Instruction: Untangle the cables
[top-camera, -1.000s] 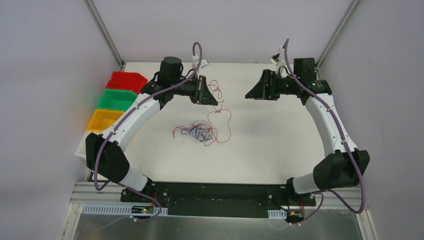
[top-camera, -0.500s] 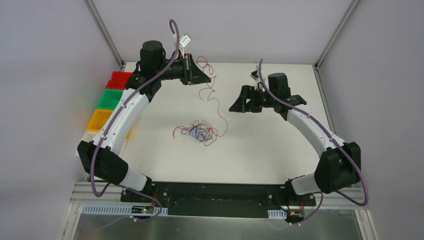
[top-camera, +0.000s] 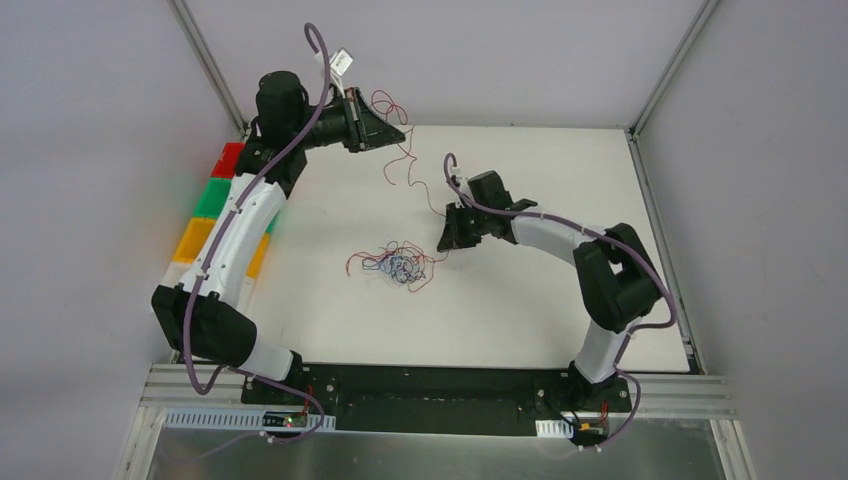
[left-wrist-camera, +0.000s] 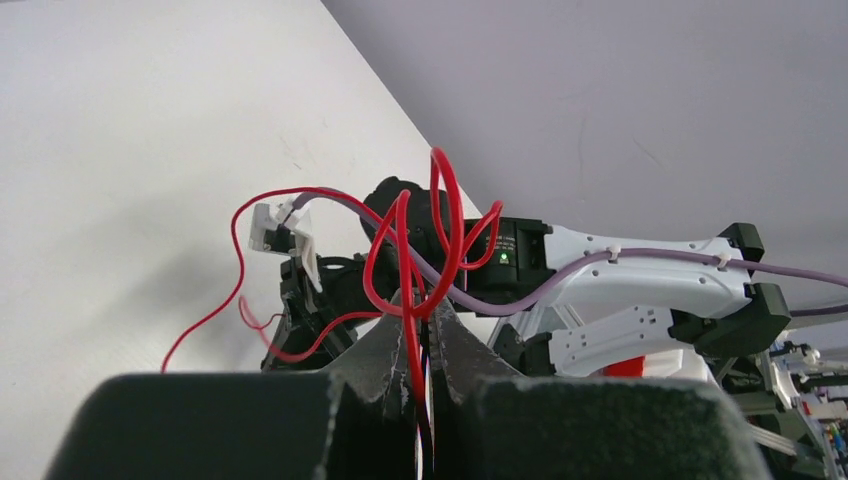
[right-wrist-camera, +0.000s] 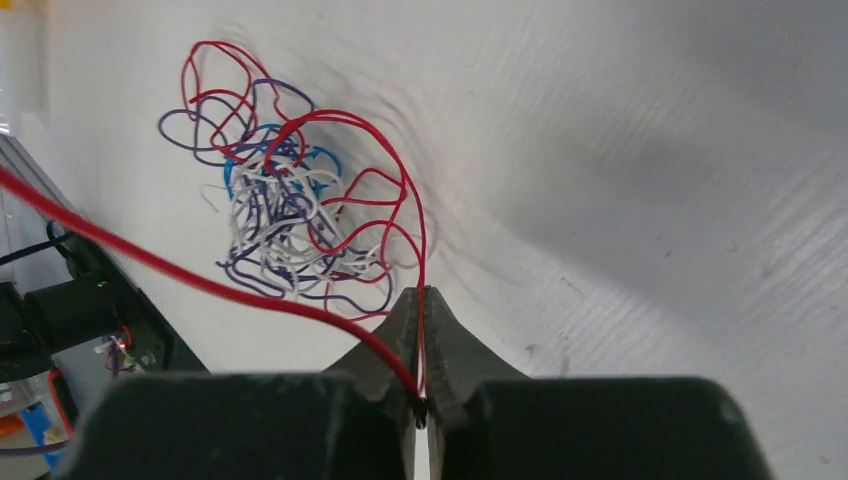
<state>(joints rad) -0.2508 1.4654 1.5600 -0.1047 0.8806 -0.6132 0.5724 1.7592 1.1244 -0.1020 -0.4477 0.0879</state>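
Red wire (right-wrist-camera: 200, 281) runs from the raised left gripper (left-wrist-camera: 421, 322) to the right gripper (right-wrist-camera: 422, 302), both clamped on it, beside the tangle (top-camera: 400, 268)

left gripper (top-camera: 392, 130): way up over the table's (top-camera: 540, 170) far edge, red cable (top-camera: 410, 150) looping out of its tip
red cable: droops from there across to the right gripper (top-camera: 445, 238)
right gripper: low, just beside the tangle's right edge
tangle (top-camera: 395, 268): red and blue wires bunched mid-table
bins (top-camera: 212, 198): red, green, yellow, along the left edge
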